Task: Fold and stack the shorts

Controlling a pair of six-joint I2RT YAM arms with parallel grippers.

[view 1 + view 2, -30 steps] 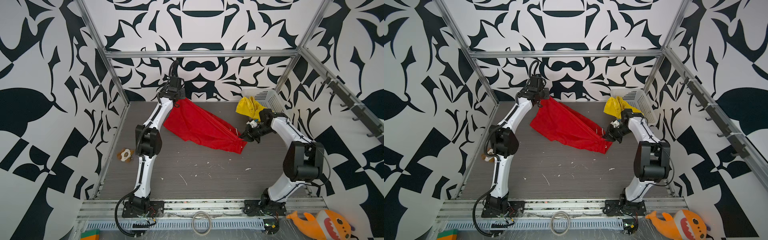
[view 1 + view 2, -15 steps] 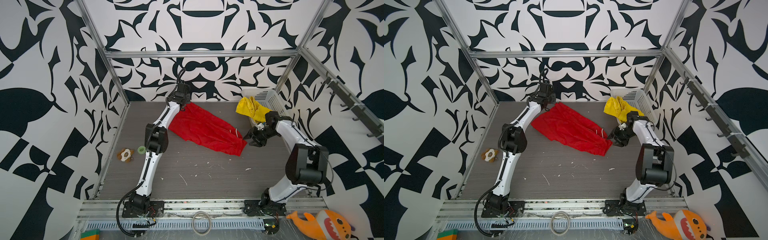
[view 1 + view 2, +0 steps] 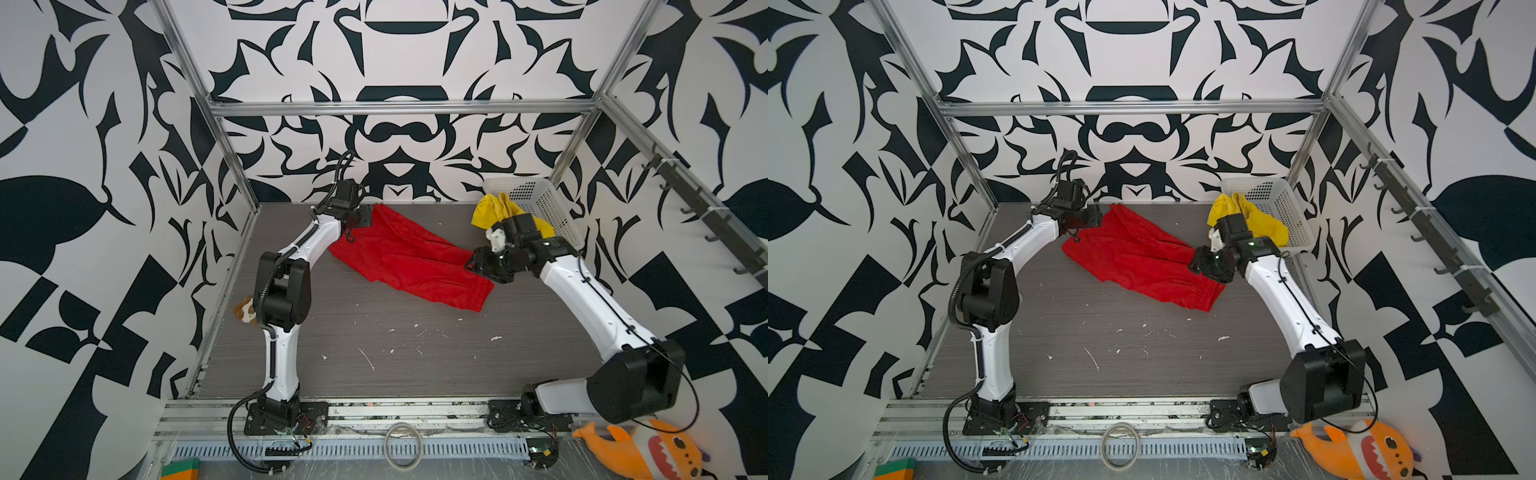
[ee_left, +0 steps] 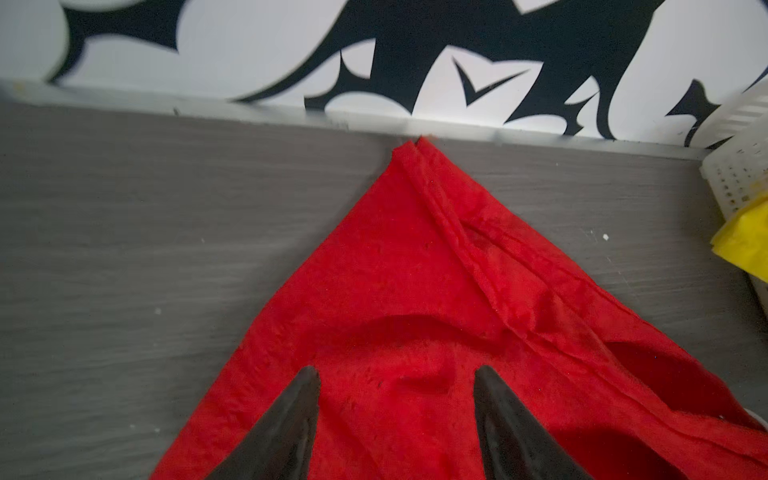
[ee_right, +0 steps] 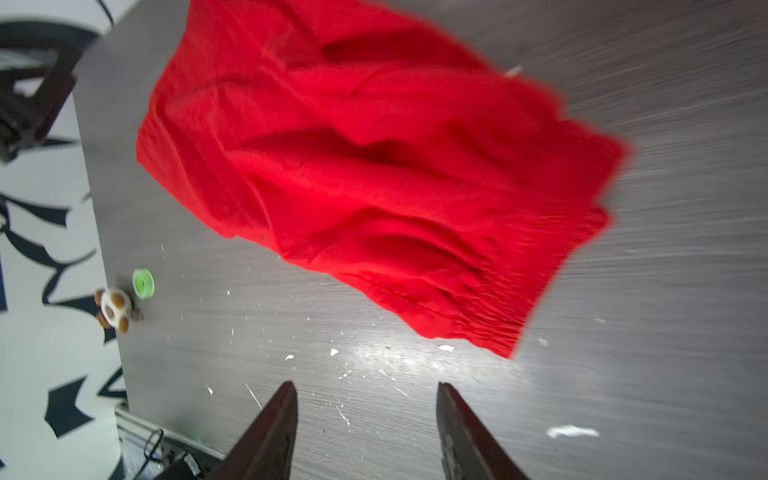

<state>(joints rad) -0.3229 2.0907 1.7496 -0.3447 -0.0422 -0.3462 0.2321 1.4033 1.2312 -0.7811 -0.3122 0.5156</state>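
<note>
Red shorts (image 3: 409, 259) flat on tabletop (image 3: 374, 353), between tools. Left tool (image 4: 397, 374) released over far-left corner, well above cloth; right tool (image 5: 365, 384) released, just beside right end.

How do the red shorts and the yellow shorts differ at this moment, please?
The red shorts lie spread across the table, while the yellow shorts are bunched up. The red shorts rest wholly on the table; the yellow shorts drape over the white basket's edge. The open left claw is over the red shorts; no claw is at the yellow shorts. Both are bright, thin and wrinkled.
</note>
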